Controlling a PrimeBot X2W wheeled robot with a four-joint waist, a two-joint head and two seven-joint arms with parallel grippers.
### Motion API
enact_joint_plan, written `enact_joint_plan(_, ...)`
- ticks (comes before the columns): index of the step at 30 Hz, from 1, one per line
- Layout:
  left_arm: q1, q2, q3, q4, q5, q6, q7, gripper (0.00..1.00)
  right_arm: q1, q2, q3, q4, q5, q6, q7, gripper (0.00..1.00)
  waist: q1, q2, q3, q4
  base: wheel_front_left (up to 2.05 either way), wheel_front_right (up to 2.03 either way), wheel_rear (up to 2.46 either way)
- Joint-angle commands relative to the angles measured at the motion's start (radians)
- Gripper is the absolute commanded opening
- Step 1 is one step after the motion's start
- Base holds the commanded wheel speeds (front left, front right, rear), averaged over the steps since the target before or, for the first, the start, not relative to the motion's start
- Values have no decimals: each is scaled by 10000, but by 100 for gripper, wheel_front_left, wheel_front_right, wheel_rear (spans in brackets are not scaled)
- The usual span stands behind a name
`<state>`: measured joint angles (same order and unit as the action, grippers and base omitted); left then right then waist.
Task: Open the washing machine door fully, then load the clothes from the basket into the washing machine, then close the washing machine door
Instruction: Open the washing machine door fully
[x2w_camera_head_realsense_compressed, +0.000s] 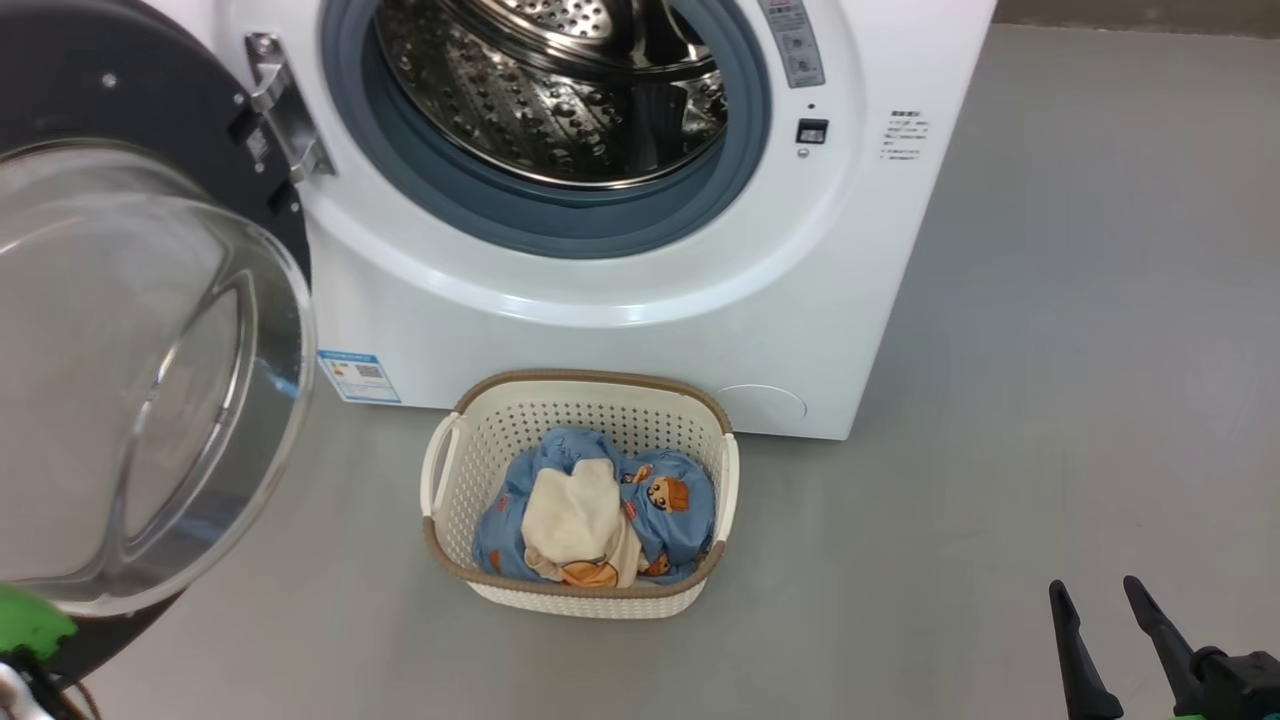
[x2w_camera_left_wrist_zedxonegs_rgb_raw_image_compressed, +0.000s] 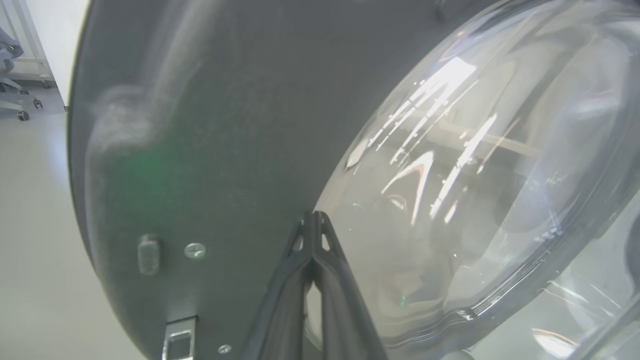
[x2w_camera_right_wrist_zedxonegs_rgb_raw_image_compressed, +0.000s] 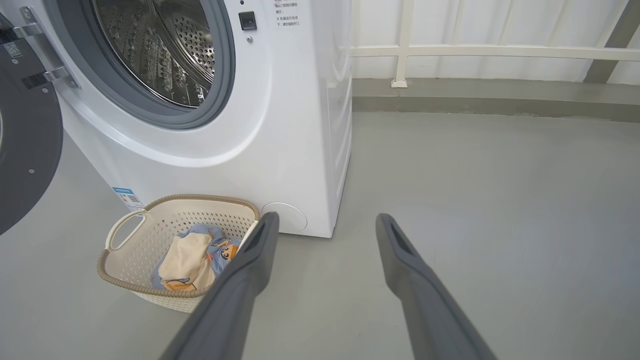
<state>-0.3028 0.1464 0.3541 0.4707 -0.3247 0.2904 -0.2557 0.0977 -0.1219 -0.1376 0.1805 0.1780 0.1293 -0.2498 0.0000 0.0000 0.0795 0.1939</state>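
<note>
The white washing machine (x2w_camera_head_realsense_compressed: 620, 330) (x2w_camera_right_wrist_zedxonegs_rgb_raw_image_compressed: 280, 125) has its round door (x2w_camera_head_realsense_compressed: 130, 350) (x2w_camera_left_wrist_zedxonegs_rgb_raw_image_compressed: 210, 125) swung out to the left, steel drum (x2w_camera_head_realsense_compressed: 560, 90) exposed. On the floor before it stands the cream basket (x2w_camera_head_realsense_compressed: 575, 595) (x2w_camera_right_wrist_zedxonegs_rgb_raw_image_compressed: 130, 250) holding the blue bear-print clothes (x2w_camera_head_realsense_compressed: 680, 510) (x2w_camera_right_wrist_zedxonegs_rgb_raw_image_compressed: 220, 245) with a cream cloth (x2w_camera_head_realsense_compressed: 572, 515) on top. In the left wrist view my left gripper (x2w_camera_left_wrist_zedxonegs_rgb_raw_image_compressed: 313, 216) is shut, its tips against the door's inner face beside the glass dome. My right gripper (x2w_camera_head_realsense_compressed: 1100, 600) (x2w_camera_right_wrist_zedxonegs_rgb_raw_image_compressed: 325, 222) stands open over bare floor to the right of the basket.
Grey floor (x2w_camera_head_realsense_compressed: 1050, 350) stretches to the right of the machine. A white railing and low kerb (x2w_camera_right_wrist_zedxonegs_rgb_raw_image_compressed: 475, 75) run behind it. An office chair base (x2w_camera_left_wrist_zedxonegs_rgb_raw_image_compressed: 15, 95) stands far off beyond the door's edge.
</note>
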Motion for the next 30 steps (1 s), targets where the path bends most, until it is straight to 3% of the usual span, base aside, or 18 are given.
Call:
enact_joint_plan(1,-588,626,519,40,242,-124,-60,0,-202,-201,289,-179,31,14,-120,100,0,0,1,-189,0,0,0)
enact_joint_plan(10,-1094,632,1238,493,948,-471,-60,0,-193,-156,257,-160,18,14,-120,100,0,0,-19,-343,0,0,0)
enact_joint_plan(17,-1229,296,1647,41,1231,-846,-60,0,-197,-53,212,-170,37,14,-120,100,0,0,-10,-191,0,0,0)
enact_joint_plan(29,-596,-778,1421,-2385,1775,-1516,-60,0,-191,64,177,-170,30,14,-120,100,0,0,-139,160,0,0,0)
enact_joint_plan(30,-510,-828,1306,-2619,1785,-1533,-60,5,-194,71,182,-169,28,14,-120,100,0,0,-143,168,0,0,0)
